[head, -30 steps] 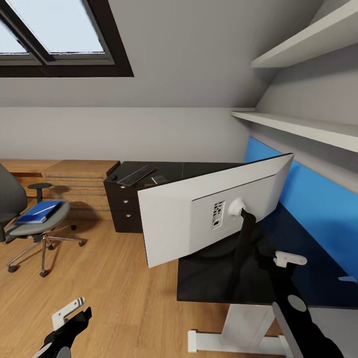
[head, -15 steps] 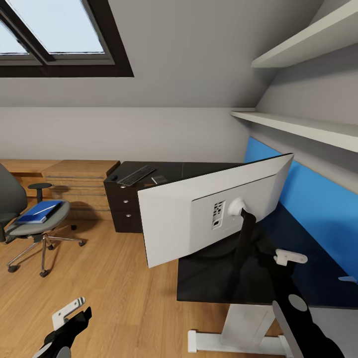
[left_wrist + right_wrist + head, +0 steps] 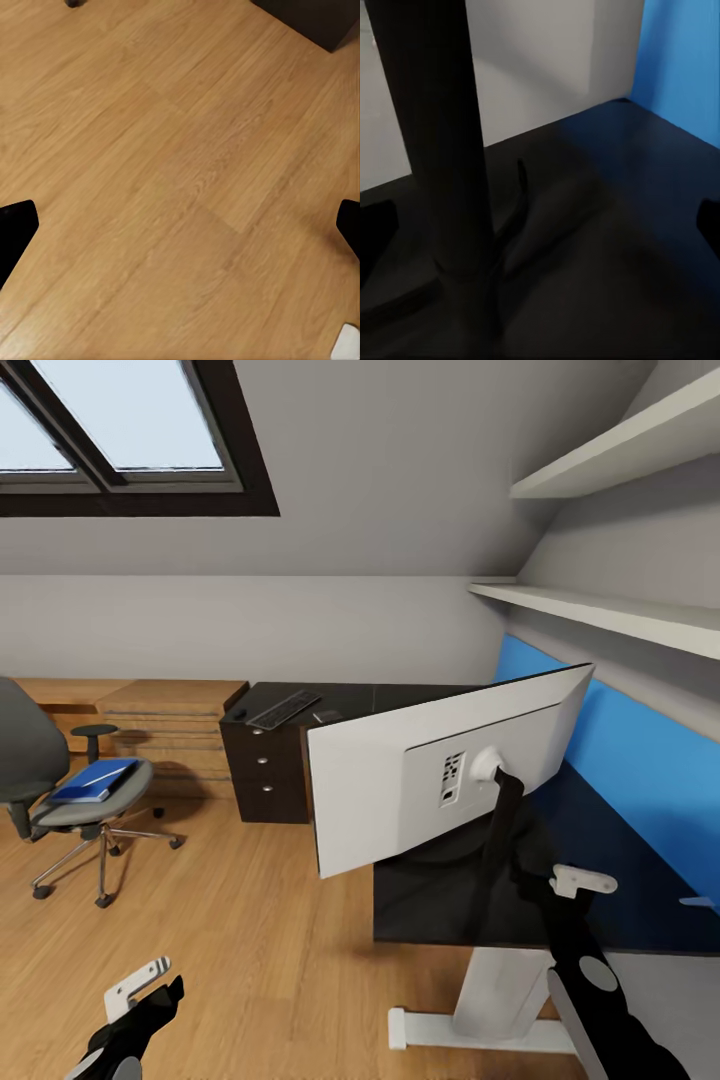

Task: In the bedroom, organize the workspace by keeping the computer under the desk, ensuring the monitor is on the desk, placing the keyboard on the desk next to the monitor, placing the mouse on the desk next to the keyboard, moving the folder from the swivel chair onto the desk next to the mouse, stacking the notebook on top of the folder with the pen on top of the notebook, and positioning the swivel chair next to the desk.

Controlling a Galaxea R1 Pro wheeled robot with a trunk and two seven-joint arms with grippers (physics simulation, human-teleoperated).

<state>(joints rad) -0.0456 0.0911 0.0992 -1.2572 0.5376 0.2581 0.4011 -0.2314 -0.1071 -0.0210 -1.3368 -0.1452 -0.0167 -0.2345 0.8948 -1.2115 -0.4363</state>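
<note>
The whole head view has slid sideways since half a second ago: the monitor (image 3: 450, 780), the drawer unit and the swivel chair (image 3: 70, 800) all sit further right in the picture together, so the camera or base has moved, not the things. The monitor stands on the table (image 3: 620, 880) with its pale back toward the robot, so that item looks settled and the robot is likely turning toward the rest of the job.

The right gripper (image 3: 582, 880) hovers low over the dark table top, just beside and behind the monitor's black stem (image 3: 431, 150); its fingertips (image 3: 376, 225) sit wide apart at the edges of the wrist view, holding nothing. The left gripper (image 3: 140, 985) hangs low over the wood floor (image 3: 180, 172), well apart from the table, its fingers also spread and empty.

Far beyond the left gripper, the blue folder (image 3: 95, 780) lies on the chair seat. The keyboard (image 3: 285, 709) lies on the far wing of the table, well beyond both grippers.
</note>
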